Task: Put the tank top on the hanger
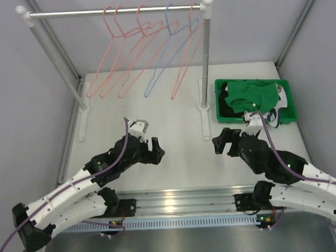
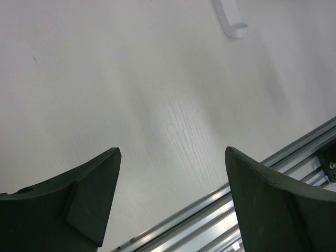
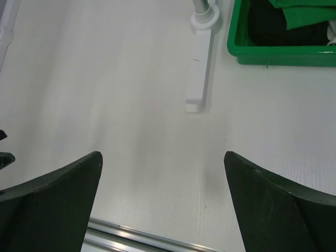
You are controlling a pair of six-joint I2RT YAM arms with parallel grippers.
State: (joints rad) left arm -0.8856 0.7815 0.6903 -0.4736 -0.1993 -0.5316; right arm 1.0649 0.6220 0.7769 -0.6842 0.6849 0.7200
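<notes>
The bright green tank top [image 1: 250, 95] lies crumpled in a green bin [image 1: 220, 110] at the right of the table; a corner of it shows in the right wrist view [image 3: 310, 13]. Several salmon-pink wire hangers [image 1: 112, 56] hang on a white rail at the back. My left gripper [image 1: 157, 150] is open and empty over bare table at centre left [image 2: 170, 168]. My right gripper [image 1: 225, 142] is open and empty over bare table [image 3: 163, 173], in front of and left of the bin.
A blue wire hanger [image 1: 162, 59] hangs among the pink ones. A black garment [image 1: 227, 93] and a white printed garment [image 1: 281, 101] also lie in the bin. The rack's right post and foot [image 1: 205, 110] stand beside the bin. An aluminium rail [image 1: 177, 201] runs along the near edge.
</notes>
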